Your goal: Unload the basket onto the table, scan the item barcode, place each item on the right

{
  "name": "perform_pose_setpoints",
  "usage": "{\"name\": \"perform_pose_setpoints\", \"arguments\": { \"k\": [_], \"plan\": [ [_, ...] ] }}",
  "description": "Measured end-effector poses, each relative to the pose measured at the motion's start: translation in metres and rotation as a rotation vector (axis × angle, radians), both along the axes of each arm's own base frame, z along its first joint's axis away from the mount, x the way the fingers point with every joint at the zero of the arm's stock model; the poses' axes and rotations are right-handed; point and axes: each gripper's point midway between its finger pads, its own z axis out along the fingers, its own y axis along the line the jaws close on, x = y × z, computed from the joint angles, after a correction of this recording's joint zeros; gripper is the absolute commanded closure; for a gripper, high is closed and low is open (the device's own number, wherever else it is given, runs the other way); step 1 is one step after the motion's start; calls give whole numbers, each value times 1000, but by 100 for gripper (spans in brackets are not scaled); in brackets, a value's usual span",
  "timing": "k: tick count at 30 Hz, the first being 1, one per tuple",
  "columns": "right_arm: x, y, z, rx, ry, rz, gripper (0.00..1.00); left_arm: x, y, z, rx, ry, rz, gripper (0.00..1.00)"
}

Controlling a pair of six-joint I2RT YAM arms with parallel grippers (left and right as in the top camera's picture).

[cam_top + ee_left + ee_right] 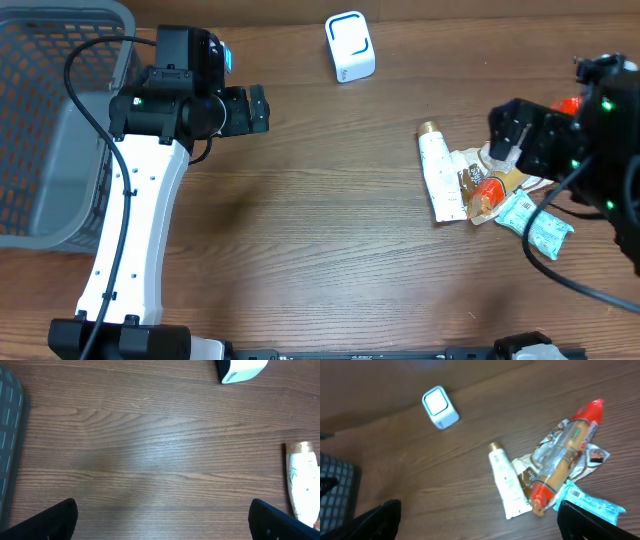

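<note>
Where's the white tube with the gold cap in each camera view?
Overhead: white tube right of centre.
Left wrist: tube at the right edge, lower half.
Right wrist: tube near centre, slightly low.
Shared landmark: white scanner box, up-left of the tube.

Overhead: is looking straight down from high up, taking in the whole table [330, 250] and the basket [50, 190].
Left wrist: is facing down, close over bare wood, catching the white scanner [247, 369] and white tube [302, 487] at its edges.
Right wrist: is looking down at a slant from higher up.
Shared: both are showing in all three views.
</note>
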Motion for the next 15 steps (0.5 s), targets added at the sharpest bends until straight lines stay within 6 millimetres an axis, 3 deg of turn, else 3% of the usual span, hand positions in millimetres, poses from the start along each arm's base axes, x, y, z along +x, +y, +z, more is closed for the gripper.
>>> {"name": "perform_pose_setpoints", "arguments": {
  "k": [4, 10, 15],
  "plan": [
    [-10, -18, 11, 9, -108, -61, 0, 0, 0, 0, 0, 0, 0, 0],
    [-17, -25, 21, 12, -365, -33, 0, 0, 0, 0, 0, 0, 0, 0],
    [-12, -32, -16, 4, -471, -31, 0, 0, 0, 0, 0, -1, 0, 0]
  ]
}}
